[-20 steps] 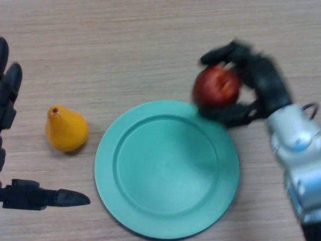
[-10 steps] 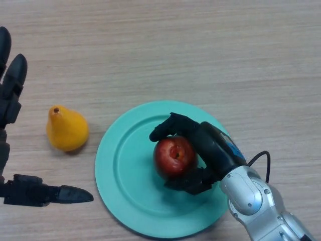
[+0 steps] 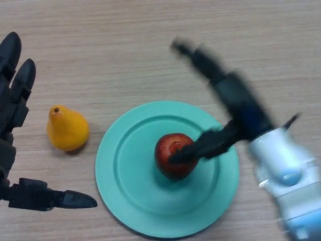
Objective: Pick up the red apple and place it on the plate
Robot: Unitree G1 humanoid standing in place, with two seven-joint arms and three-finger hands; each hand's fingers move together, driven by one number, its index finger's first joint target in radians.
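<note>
The red apple (image 3: 170, 156) sits near the middle of the green plate (image 3: 130, 175). My right hand (image 3: 235, 105) is above the plate's right side with its fingers spread straight. Its upper fingers point up and left, away from the apple. Its thumb (image 3: 200, 147) reaches left and its tip lies over the apple's right side. Nothing is curled round the fruit. My left hand (image 3: 15, 125) shows at the left edge, open, with its thumb lying low near the front.
A yellow pear (image 3: 66, 129) stands on the wooden table (image 3: 150, 50) just left of the plate, between the plate and my left hand.
The right hand carried the apple from beyond the plate's far right rim onto the plate's middle, then opened and lifted its fingers off it. The left hand shifted slightly.
</note>
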